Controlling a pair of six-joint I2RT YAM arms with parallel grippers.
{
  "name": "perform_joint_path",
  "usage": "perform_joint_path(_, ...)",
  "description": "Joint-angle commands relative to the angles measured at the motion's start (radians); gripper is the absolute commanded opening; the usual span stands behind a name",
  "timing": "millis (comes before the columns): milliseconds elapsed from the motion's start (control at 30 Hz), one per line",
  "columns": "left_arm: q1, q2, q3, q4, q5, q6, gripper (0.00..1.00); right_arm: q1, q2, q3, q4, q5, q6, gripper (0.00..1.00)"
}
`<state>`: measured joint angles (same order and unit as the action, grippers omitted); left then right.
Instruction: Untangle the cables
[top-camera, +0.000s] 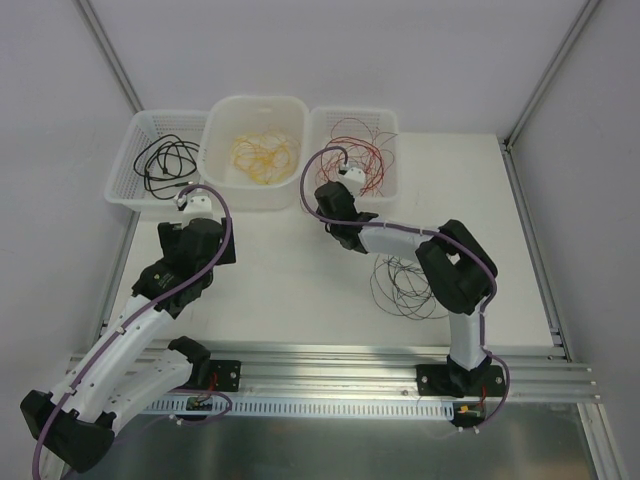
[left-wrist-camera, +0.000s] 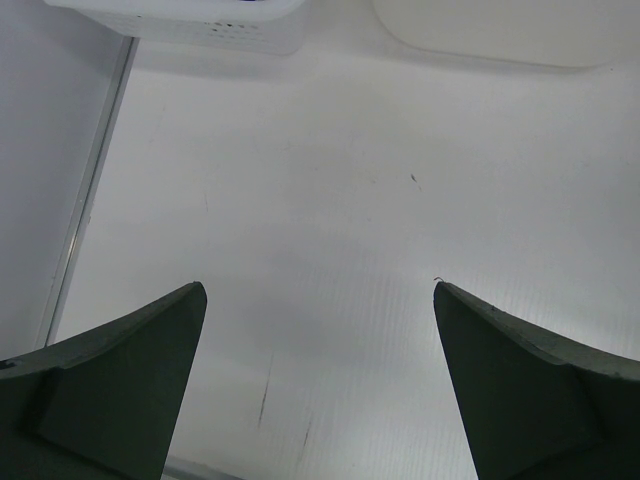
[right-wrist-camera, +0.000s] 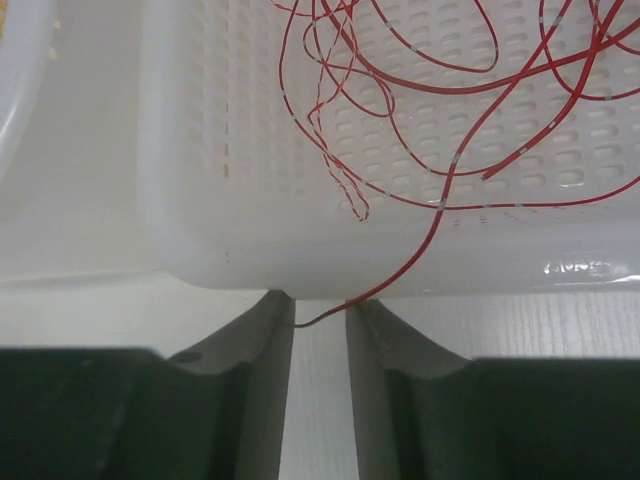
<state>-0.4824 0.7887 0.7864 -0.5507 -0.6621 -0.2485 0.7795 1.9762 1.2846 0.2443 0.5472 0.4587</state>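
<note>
Black cables (top-camera: 165, 160) lie in the left white basket (top-camera: 125, 175), yellow-orange cables (top-camera: 262, 155) in the middle tub (top-camera: 228, 185), red cables (top-camera: 362, 150) in the right basket (top-camera: 392, 185). A loose tangle of thin dark cables (top-camera: 405, 285) lies on the table beside my right arm. My right gripper (top-camera: 330, 190) sits at the right basket's near rim (right-wrist-camera: 250, 250). Its jaws (right-wrist-camera: 320, 315) stand slightly apart, and the free end of a red cable (right-wrist-camera: 450, 180) hangs over the rim and lies across the gap. My left gripper (top-camera: 190, 215) is wide open and empty above bare table (left-wrist-camera: 320, 290).
The three containers stand in a row at the table's far edge. The left basket (left-wrist-camera: 200, 25) and tub (left-wrist-camera: 500, 30) show ahead of my left gripper. A metal frame post (left-wrist-camera: 90, 190) runs along the left edge. Aluminium rails (top-camera: 330, 365) line the near edge.
</note>
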Motion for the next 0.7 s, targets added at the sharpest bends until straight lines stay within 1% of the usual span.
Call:
perform_joint_path(0,0.01,-0.016,0.001,0.02,0.002,-0.02,0.99,0.006,-0.02,0.015,0.035,0.037,0.037,0.26)
perform_joint_path(33,0.01,-0.019,0.001,0.02,0.001,-0.018,0.99,0.007,-0.028,0.009,0.029,0.036,0.041,0.23)
perform_joint_path(67,0.008,-0.02,-0.001,0.018,0.002,-0.018,0.99,0.01,-0.049,-0.005,0.02,0.036,0.049,0.17)
perform_joint_path(133,0.008,-0.02,-0.001,0.02,0.002,-0.02,0.99,0.017,-0.072,-0.017,-0.002,0.03,0.058,0.1)
perform_joint_path(167,0.01,-0.022,-0.001,0.018,0.004,-0.02,0.99,0.023,-0.095,-0.024,-0.007,0.023,0.058,0.05)
perform_joint_path(267,0.01,-0.02,-0.001,0.018,0.004,-0.018,0.99,0.033,-0.132,-0.033,-0.034,0.017,0.041,0.01)
perform_joint_path(367,0.011,-0.022,-0.001,0.02,-0.001,-0.02,0.99,0.038,-0.186,-0.019,-0.068,0.013,0.006,0.01)
perform_joint_path(467,0.011,-0.02,-0.003,0.02,-0.001,-0.018,0.99,0.032,-0.229,0.05,-0.155,-0.009,-0.038,0.01)
perform_joint_path(500,0.011,-0.02,-0.003,0.02,-0.001,-0.018,0.99,0.03,-0.24,0.073,-0.209,-0.024,-0.054,0.01)
perform_joint_path(533,0.011,-0.02,-0.003,0.02,-0.001,-0.018,0.99,0.026,-0.243,0.128,-0.235,-0.029,-0.073,0.0)
perform_joint_path(600,0.013,-0.019,-0.004,0.02,-0.002,-0.018,0.99,0.007,-0.253,0.162,-0.292,-0.03,-0.121,0.01)
perform_joint_path(667,0.013,-0.02,-0.004,0.02,-0.002,-0.02,0.99,-0.023,-0.267,0.176,-0.274,-0.029,-0.19,0.01)
